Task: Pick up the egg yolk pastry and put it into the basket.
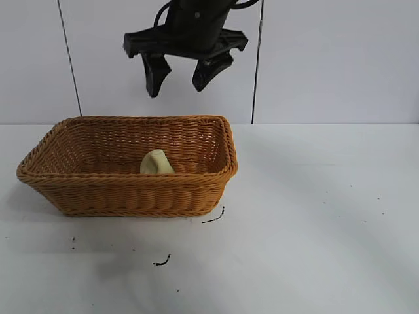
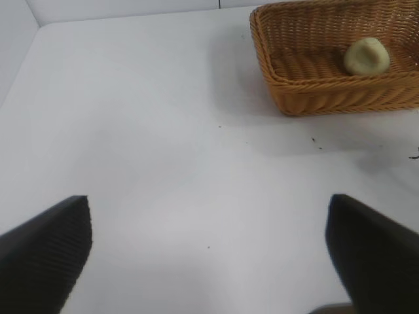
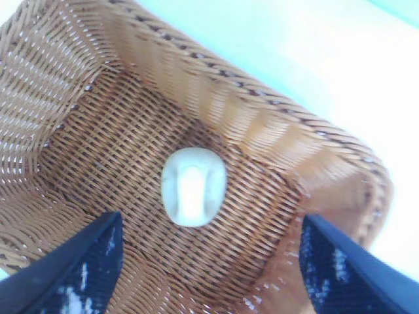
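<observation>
Pastry (image 1: 157, 163): lies on the basket floor, toward the 6 o'clock wall in the exterior view, right of centre; touches weave only, no gripper on it.
Basket (image 1: 124, 196): sits on the table's left half in the exterior view; flared walls, braided rim; long rim edges at 12 and 6 o'clock.
Right gripper (image 1: 180, 73): hangs above the basket's 12 o'clock rim, well clear of it; fingers spread apart, nothing between them; in its wrist view looks straight down on the pastry (image 3: 193, 186) with basket (image 3: 262, 124) walls all round.
Left gripper (image 2: 208, 252): over bare table, well apart from the basket (image 2: 314, 98), which lies far off at 1 o'clock; fingers wide apart, empty; pastry (image 2: 366, 56) seen inside the basket from there.
Table (image 1: 327, 229): white, open to 3 o'clock of the basket and along 6 o'clock.
Marks (image 1: 162, 261): small dark specks and squiggles by the basket's 5 o'clock corner and nearer the front edge.
</observation>
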Tool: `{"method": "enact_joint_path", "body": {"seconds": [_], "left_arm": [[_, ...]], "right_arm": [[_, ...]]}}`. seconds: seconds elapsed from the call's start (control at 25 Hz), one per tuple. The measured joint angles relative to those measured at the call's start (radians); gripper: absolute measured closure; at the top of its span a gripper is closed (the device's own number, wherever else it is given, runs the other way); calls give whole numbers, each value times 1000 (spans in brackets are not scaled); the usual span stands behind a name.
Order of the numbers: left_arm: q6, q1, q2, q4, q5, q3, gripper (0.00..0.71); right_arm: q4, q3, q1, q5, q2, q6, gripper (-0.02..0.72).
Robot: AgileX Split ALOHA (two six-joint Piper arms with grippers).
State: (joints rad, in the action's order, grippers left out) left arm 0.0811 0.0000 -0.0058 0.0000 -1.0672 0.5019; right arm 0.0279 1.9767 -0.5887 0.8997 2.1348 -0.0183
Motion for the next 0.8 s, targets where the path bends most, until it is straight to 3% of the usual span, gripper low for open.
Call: {"method": "enact_joint_path", "body": {"seconds": [0.24, 0.8], "left_arm": [[0, 0, 0, 0, 0, 0, 14], [0, 0, 0, 0, 0, 0, 14]], "right_arm": [[11, 0, 87, 29, -12, 0, 162], [-3, 0, 503, 118, -12, 10, 148]]}}
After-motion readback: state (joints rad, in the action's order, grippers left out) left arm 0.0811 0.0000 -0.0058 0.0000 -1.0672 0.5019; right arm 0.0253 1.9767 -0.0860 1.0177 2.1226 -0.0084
